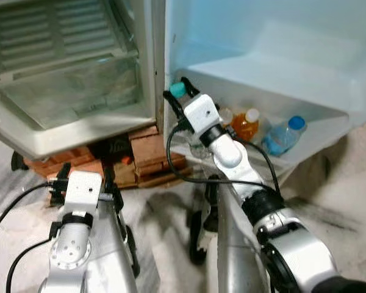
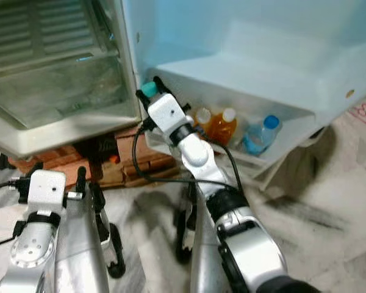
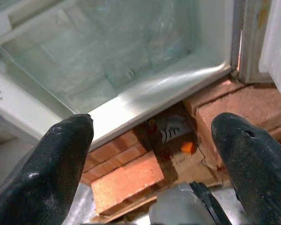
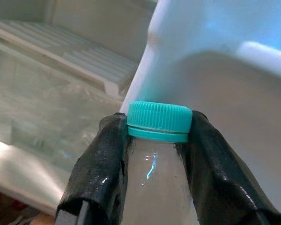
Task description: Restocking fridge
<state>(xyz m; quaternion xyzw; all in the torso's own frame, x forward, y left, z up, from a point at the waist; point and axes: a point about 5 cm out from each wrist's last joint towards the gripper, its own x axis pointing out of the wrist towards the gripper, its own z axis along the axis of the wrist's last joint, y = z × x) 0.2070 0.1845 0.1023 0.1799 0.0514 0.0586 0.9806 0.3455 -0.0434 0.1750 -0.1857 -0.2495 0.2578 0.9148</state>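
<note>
Currently, bottle (image 4: pixel 157 154) with teal cap held upright, clenched at neck by right pincer (image 1: pixel 182 97), at left end of door shelf (image 1: pixel 305 143). Free slot lies just beside, drinks (image 1: pixel 245 124) farther right. Left pincer (image 3: pixel 154 154) released, low, idle.
</note>
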